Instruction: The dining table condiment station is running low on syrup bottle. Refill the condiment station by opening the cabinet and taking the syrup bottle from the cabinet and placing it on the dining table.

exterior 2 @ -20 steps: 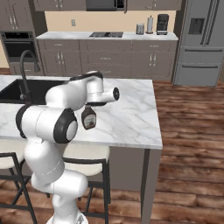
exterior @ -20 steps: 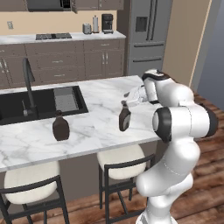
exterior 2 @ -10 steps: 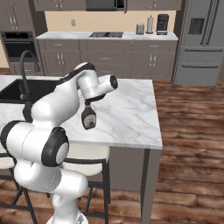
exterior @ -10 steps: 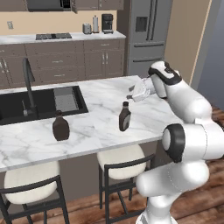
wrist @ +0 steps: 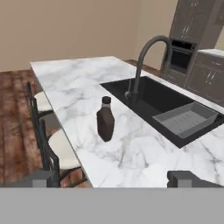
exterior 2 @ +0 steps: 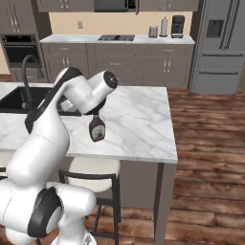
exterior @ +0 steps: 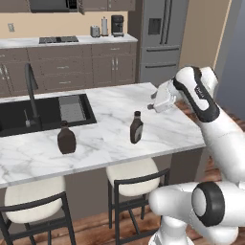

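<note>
Standing upright on dining table (exterior: 158, 119): syrup bottle (exterior: 136, 128); cap up

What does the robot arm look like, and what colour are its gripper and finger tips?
The arm has rounded glossy white segments with dark grey bands and round dark caps at the joints. The gripper has a boxy white body; its finger tips are small, dark and blocky. No cables show.

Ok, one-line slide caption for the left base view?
Syrup bottle upright on the dining table, open gripper apart beside it.
</note>
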Robot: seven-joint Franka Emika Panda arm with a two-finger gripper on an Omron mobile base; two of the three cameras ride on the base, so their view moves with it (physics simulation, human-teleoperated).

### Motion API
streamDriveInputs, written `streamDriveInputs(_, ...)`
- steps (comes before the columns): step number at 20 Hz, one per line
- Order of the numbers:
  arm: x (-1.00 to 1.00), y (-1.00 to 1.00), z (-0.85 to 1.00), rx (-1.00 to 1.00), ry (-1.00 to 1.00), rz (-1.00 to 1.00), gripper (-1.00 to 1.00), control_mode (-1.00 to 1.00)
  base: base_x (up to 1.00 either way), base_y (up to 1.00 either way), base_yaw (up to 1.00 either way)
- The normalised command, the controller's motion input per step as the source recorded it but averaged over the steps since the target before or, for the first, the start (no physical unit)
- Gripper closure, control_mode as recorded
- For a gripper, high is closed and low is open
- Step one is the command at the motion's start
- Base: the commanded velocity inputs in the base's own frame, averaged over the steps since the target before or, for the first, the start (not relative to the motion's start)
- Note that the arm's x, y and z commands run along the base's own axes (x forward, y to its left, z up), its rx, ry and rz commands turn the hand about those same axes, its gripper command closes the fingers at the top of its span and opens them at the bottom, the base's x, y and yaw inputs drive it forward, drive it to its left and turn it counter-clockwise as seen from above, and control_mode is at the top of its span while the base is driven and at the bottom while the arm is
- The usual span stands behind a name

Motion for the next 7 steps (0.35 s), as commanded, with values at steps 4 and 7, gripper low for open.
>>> streamDriveInputs(4,-0.89,0.14,0.02,-0.09,0.00,-0.08,-1.00,-1.00,0.00,0.00,0.00)
streamDriveInputs(7,-0.18,0.01,0.00,0.00,-0.01,0.00,-1.00,-1.00,0.00,0.00,0.00)
